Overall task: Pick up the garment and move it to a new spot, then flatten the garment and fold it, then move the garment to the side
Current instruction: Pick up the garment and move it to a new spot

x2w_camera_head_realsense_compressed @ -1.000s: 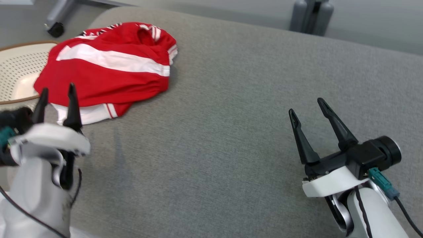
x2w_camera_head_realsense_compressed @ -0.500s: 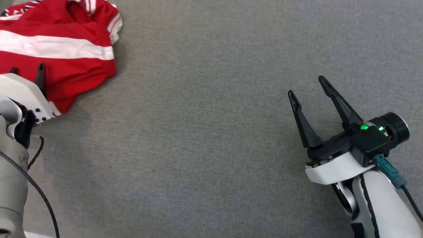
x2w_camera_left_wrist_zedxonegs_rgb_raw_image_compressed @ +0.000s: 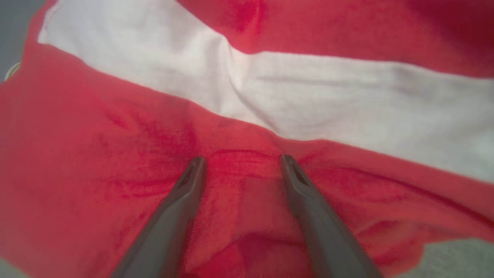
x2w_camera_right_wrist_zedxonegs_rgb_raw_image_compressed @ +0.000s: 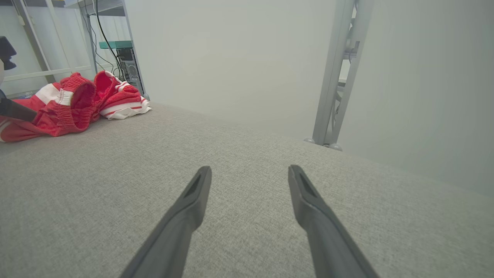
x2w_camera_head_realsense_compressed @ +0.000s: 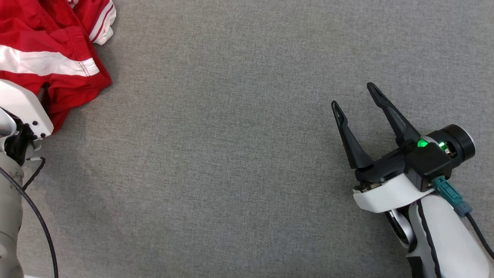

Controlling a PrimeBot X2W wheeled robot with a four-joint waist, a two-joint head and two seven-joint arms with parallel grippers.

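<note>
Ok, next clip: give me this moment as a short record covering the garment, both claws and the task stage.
garment: red with white stripes, crumpled, lying on the grey padded surface to the robot's left
left claw: open, fingers pointing into the red cloth just below a white band; nothing pinched, contact unclear
right claw: open, empty, over bare surface, well apart from the garment
stage: garment not yet lifted, flattened or folded
</note>
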